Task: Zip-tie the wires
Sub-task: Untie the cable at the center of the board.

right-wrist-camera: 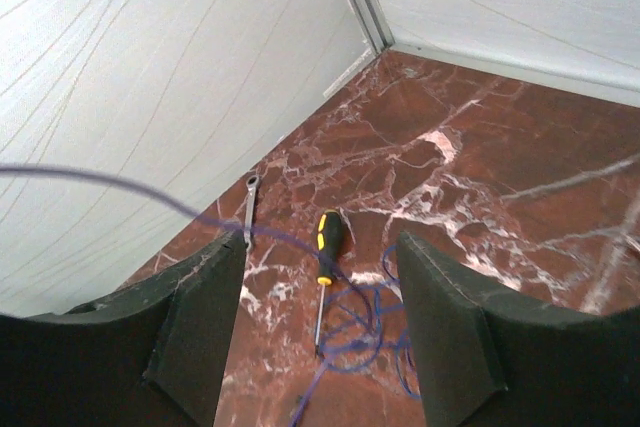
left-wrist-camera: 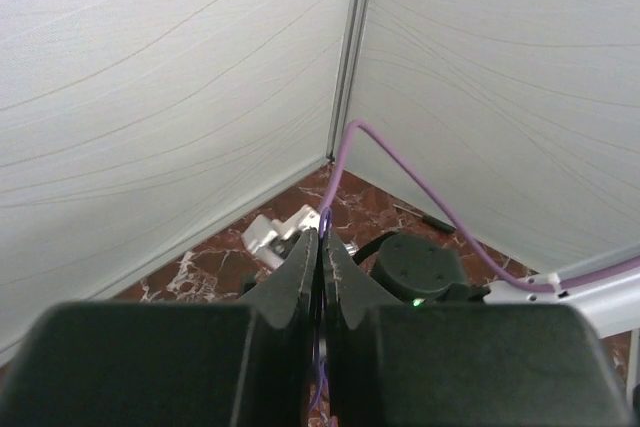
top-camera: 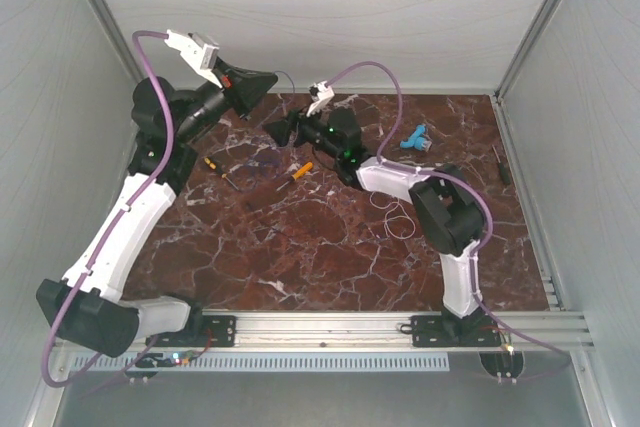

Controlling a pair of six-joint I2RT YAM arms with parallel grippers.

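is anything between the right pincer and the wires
Only a screwdriver: it lies beside the wires, its tip at their loops, right under the open right pincer. Otherwise nothing visible blocks the way.

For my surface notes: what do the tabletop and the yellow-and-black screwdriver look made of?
Tabletop: polished red-brown marble or marble-look laminate, white veins, faint sheen. Screwdriver: yellow-and-black handle, likely plastic; thin bright shaft, likely steel.
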